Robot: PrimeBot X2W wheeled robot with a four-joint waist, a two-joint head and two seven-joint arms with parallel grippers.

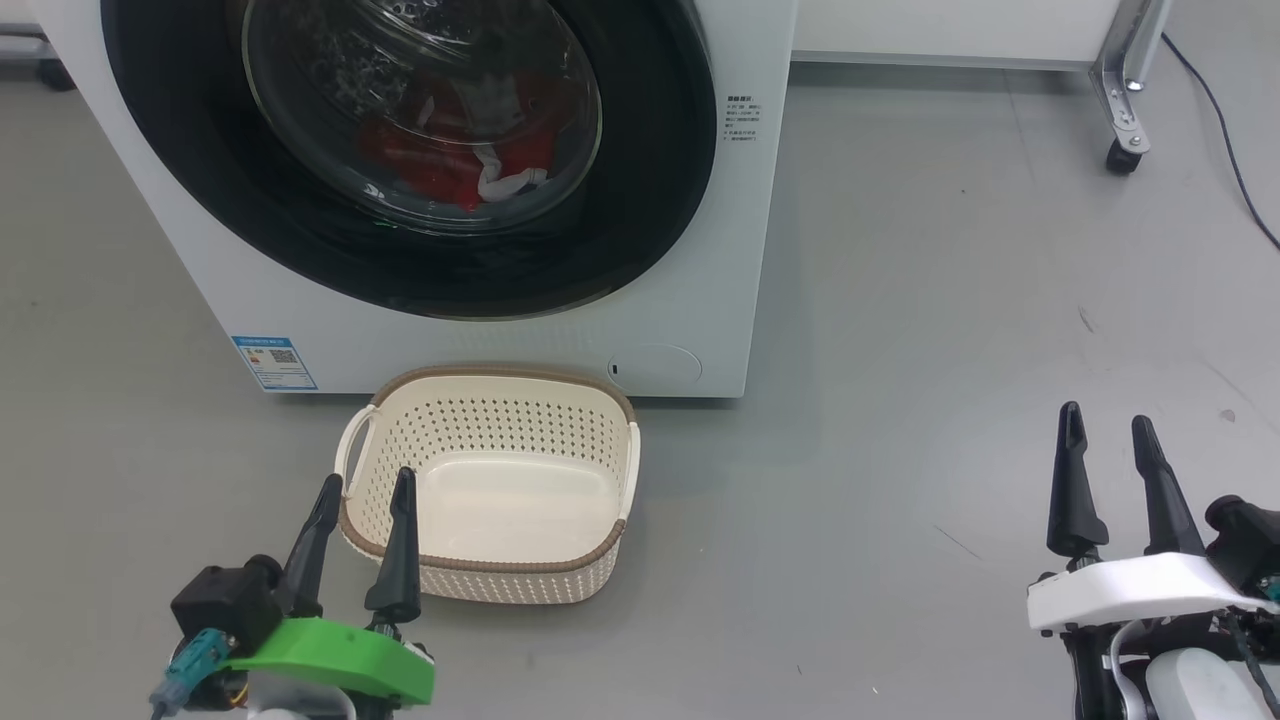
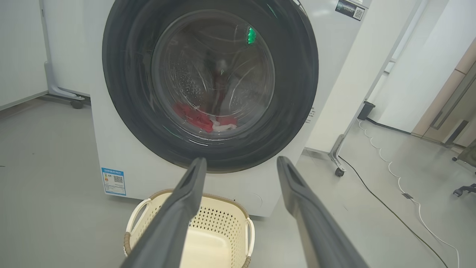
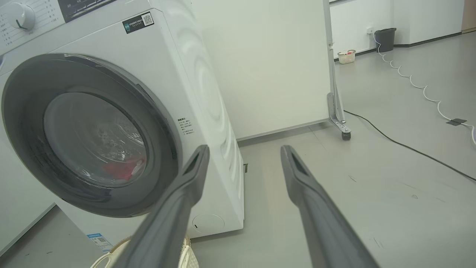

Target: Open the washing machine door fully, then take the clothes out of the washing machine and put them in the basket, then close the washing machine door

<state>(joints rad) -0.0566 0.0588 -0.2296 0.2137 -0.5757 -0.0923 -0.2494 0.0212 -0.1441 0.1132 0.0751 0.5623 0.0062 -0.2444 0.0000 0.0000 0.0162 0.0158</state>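
in front of the robot, the washing machine (image 1: 735, 250) stands with the washing machine door (image 1: 655, 200) shut flat against it. the clothes (image 1: 450, 160), red and white, lie inside behind the glass. the basket (image 1: 500, 430) sits empty on the floor just before the machine, below the door. the left gripper (image 1: 367, 478) and the right gripper (image 1: 1106, 415) hover low, both spread wide and holding nothing, well apart from the door. likely best: hook one finger behind the door's rim and pull in an arc until fully wide. no handle can be made out.
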